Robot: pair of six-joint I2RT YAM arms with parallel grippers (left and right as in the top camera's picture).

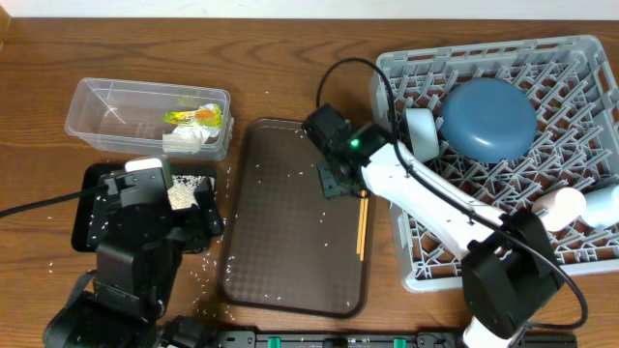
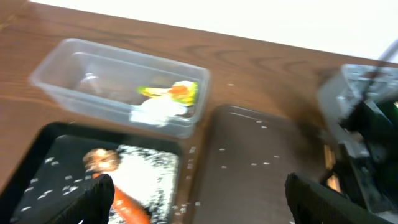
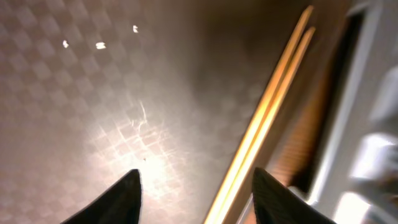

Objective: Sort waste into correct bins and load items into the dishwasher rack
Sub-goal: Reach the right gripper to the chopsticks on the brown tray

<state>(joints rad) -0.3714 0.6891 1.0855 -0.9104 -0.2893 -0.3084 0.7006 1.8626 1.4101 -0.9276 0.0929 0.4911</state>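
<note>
My right gripper (image 3: 199, 199) is open, low over the brown serving tray (image 1: 290, 232). The thin wooden chopsticks (image 3: 267, 118) lie on the tray between its fingers, close to the right finger; they also show in the overhead view (image 1: 362, 227). My left gripper (image 2: 202, 202) is open and empty above the black tray (image 2: 43, 162), which holds the carrot (image 2: 127, 208), the brown lump (image 2: 99, 158) and rice (image 2: 146, 174). The clear tub (image 2: 62, 68) holds the yellow wrapper (image 2: 171, 92) and white paper (image 2: 152, 112). The grey rack (image 1: 503, 251) holds the blue plate (image 1: 488, 118), the white bowl (image 1: 421, 132) and a pinkish cup (image 1: 561, 208).
Rice grains are scattered on the serving tray and on the wooden table (image 1: 208, 271) beside the black tray. The rack's grey wall (image 3: 367, 93) stands right next to the chopsticks. A black cable (image 1: 334, 77) arcs over the table behind my right arm.
</note>
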